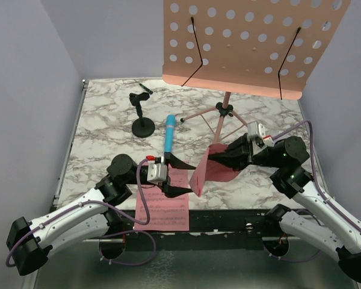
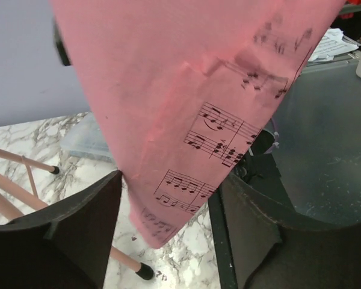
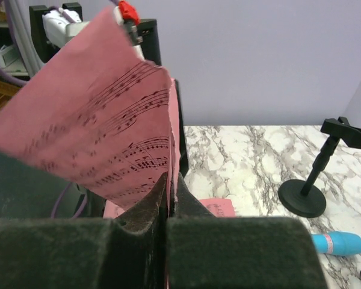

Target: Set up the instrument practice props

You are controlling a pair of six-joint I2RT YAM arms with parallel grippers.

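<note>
Right jaws pinch the pink page (image 1: 216, 170); left jaws stand spread at its lower corner

Pink music page (image 2: 192, 108) hangs between left claw's (image 2: 171, 180) parted fingers.

Two arms of one make. The left arm (image 1: 66, 224) and right arm (image 1: 328, 211) have white shells on the long links and black rounded housings at the joints. We log a purple cable (image 1: 145, 211) looping along each arm. Each wrist carries a white block (image 1: 157, 173) with a small red part. The left gripper (image 1: 182, 176) and right gripper (image 1: 219, 158) are matte black, and their fingers (image 3: 240, 253) are broad, wedge-shaped and rough-surfaced.
</note>
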